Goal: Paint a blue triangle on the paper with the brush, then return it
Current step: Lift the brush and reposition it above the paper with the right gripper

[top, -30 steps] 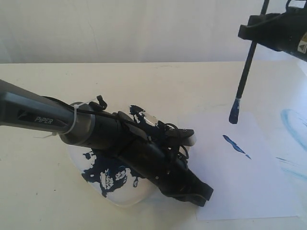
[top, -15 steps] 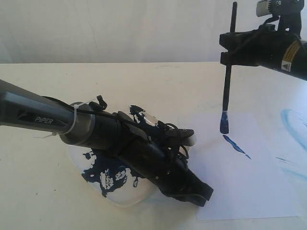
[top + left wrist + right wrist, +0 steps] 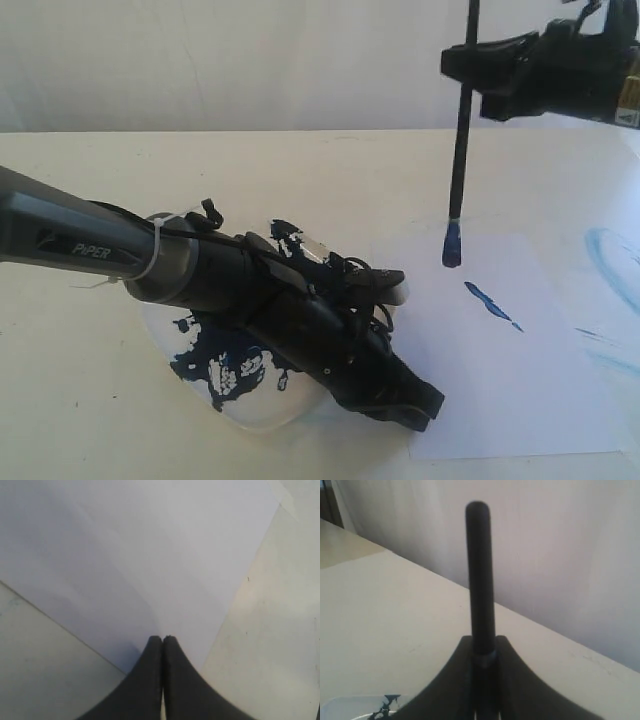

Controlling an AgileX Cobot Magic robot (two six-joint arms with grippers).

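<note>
Our right jaws clamp the brush (image 3: 459, 150) upright for another stroke. We reckon our left jaws, closed empty, pin the paper (image 3: 520, 380).

Upright blue-tipped brush (image 3: 460, 150) above white paper (image 3: 520, 390)

Over the last 1 second I've watched my right gripper (image 3: 465, 68) swing left across the exterior view, taking the brush (image 3: 460, 150) with it. The brush leaned clearly before and now hangs almost upright. Its blue tip has shifted left, toward the far left corner of the paper (image 3: 500, 380).
</note>
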